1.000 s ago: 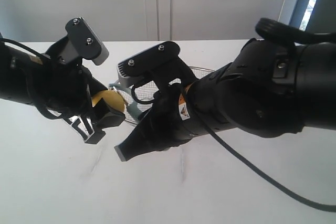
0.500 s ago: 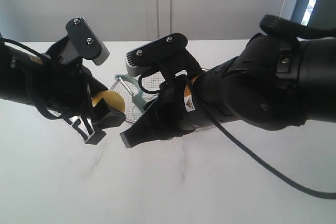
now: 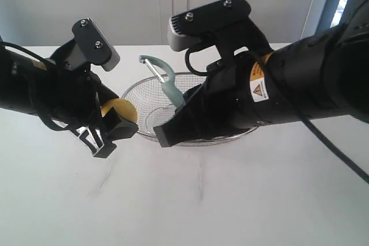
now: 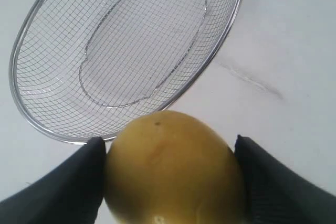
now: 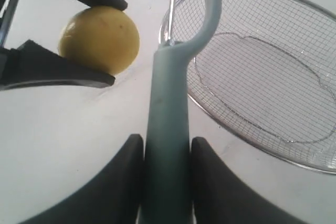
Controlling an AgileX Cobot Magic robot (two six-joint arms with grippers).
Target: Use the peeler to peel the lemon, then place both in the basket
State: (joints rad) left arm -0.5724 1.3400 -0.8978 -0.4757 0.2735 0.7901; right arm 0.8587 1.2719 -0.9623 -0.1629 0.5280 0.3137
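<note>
Left jaws clamp the lemon (image 4: pixel 170 177) just beside the basket (image 4: pixel 52 77); right jaws pinch the peeler (image 5: pixel 167 129) by its teal handle, blade raised over the basket; the warning-triangle label (image 3: pixel 255 87) seems unreadably small.

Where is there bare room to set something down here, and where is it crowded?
Free: the white table nearest the exterior camera, and the empty mesh floor of the basket. Crowded: beside its rim, where the left gripper holds the lemon and the right gripper holds the peeler.
</note>
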